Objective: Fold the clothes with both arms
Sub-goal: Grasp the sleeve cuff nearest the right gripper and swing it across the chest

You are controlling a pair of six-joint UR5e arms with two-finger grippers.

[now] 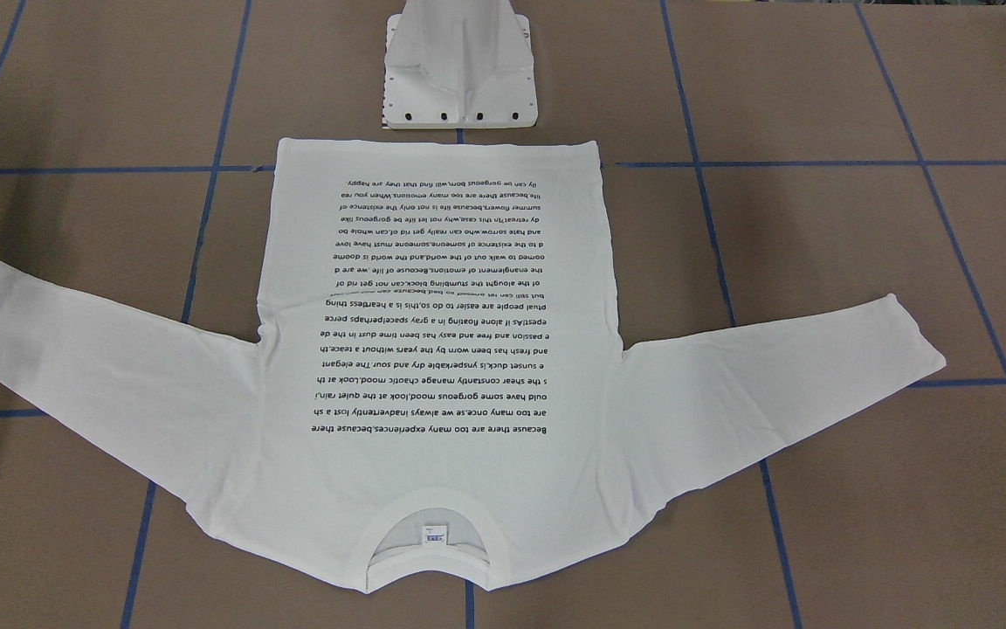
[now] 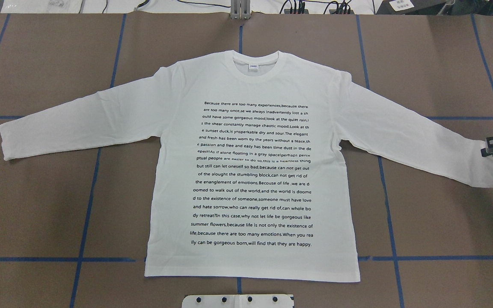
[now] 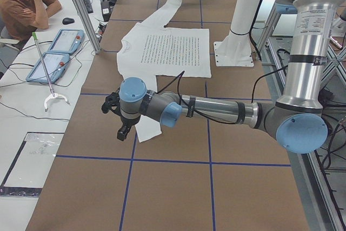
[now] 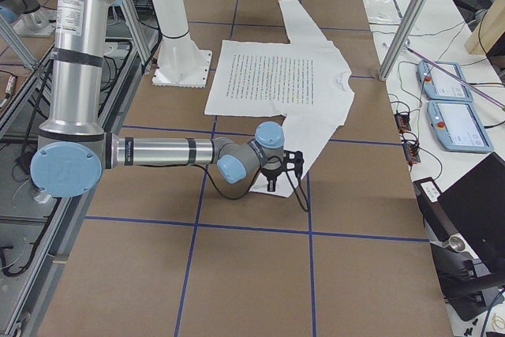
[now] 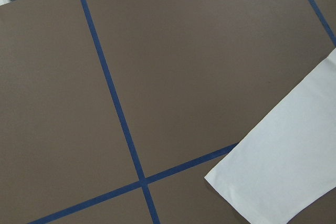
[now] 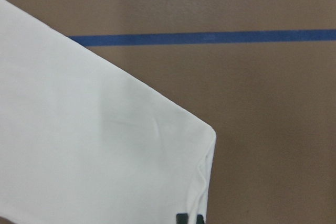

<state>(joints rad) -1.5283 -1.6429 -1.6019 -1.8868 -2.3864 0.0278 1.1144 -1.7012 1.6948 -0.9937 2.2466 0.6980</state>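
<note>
The shirt (image 2: 250,171) lies flat on the bench (image 2: 37,205), print up, its hem just beside the pedestal (image 1: 459,79), sleeves spread. Far to the pedestal's right, the right gripper (image 2: 487,146) meets one cuff. Far to its left, the left gripper (image 3: 122,132) hovers near the other. I cannot tell either's jaws.

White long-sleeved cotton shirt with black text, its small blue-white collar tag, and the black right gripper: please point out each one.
White shirt (image 2: 250,171): overhead exterior view, on the printed chest.
Collar tag (image 2: 253,67): overhead exterior view, the tag's middle.
Right gripper (image 2: 486,146): overhead exterior view, between its fingertips.
</note>
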